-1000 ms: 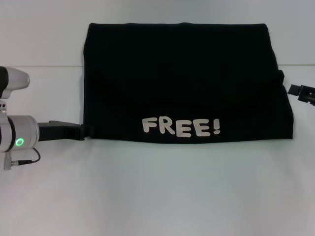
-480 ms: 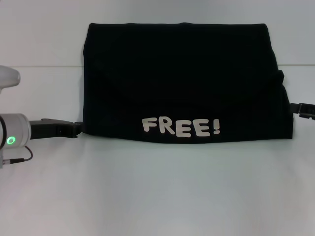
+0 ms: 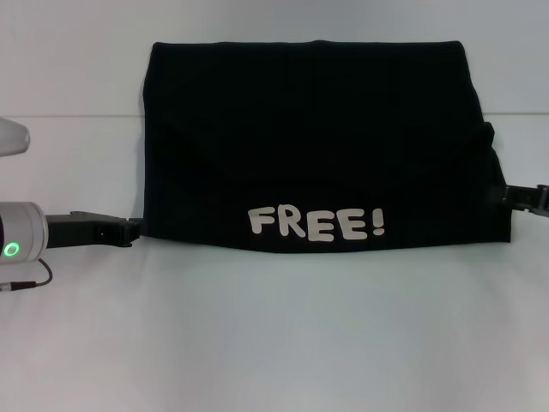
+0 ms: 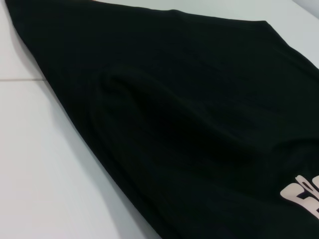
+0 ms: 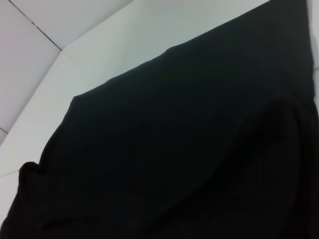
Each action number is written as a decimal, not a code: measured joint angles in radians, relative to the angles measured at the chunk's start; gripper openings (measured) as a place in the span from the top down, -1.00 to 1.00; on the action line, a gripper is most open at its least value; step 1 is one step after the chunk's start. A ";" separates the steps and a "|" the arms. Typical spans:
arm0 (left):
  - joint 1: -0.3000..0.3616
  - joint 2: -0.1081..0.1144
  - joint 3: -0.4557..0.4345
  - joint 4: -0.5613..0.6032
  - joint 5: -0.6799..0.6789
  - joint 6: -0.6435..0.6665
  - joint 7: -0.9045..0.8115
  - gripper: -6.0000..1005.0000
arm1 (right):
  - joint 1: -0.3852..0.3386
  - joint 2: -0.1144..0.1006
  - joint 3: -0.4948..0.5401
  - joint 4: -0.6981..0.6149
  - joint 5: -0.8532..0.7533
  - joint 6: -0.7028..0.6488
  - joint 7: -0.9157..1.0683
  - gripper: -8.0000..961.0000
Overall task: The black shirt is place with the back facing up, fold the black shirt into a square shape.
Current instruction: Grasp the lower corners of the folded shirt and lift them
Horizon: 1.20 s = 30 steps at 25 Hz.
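I see the shirt [image 3: 317, 146] lying folded on the white table [image 3: 274, 335], "FREE!" lettering [image 3: 316, 223] along its near edge. My left gripper [image 3: 133, 231] touches its left corner, the right gripper [image 3: 502, 196] its right edge (finger spread: cannot tell for either).

The black shirt [image 3: 317, 146] lies on the table [image 3: 274, 335], left gripper [image 3: 129, 230] and right gripper [image 3: 506, 196] at its near corners.

Left gripper [image 3: 130, 232] moved slightly; right gripper [image 3: 506, 196] reached black shirt [image 3: 317, 137] edge.
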 joint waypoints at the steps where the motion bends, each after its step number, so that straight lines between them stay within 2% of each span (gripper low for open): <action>1: 0.000 0.000 0.000 0.000 0.000 0.000 0.001 0.99 | 0.004 0.006 -0.005 0.002 -0.001 0.017 0.000 -0.12; 6: -0.001 0.000 -0.001 -0.002 0.000 -0.005 0.001 0.99 | 0.020 0.033 -0.056 0.010 -0.005 0.086 0.001 -0.07; 13: -0.005 0.000 0.004 -0.004 0.000 -0.006 0.002 0.99 | 0.028 0.054 -0.119 0.027 -0.008 0.144 0.002 0.00; 17: -0.008 0.001 0.005 -0.004 0.000 -0.007 0.002 0.99 | 0.016 0.054 -0.121 0.014 -0.004 0.148 0.020 0.04; 20: -0.009 0.001 0.005 -0.004 0.001 -0.008 0.006 0.99 | 0.007 0.047 -0.104 0.006 -0.002 0.144 0.026 0.07; 25: -0.010 0.002 0.004 -0.006 0.001 -0.008 0.007 0.99 | -0.009 0.044 -0.081 -0.018 0.000 0.134 0.026 0.28; 30: -0.009 -0.001 0.004 -0.007 0.000 -0.009 0.007 0.99 | -0.012 0.046 -0.091 -0.006 -0.007 0.141 0.026 0.02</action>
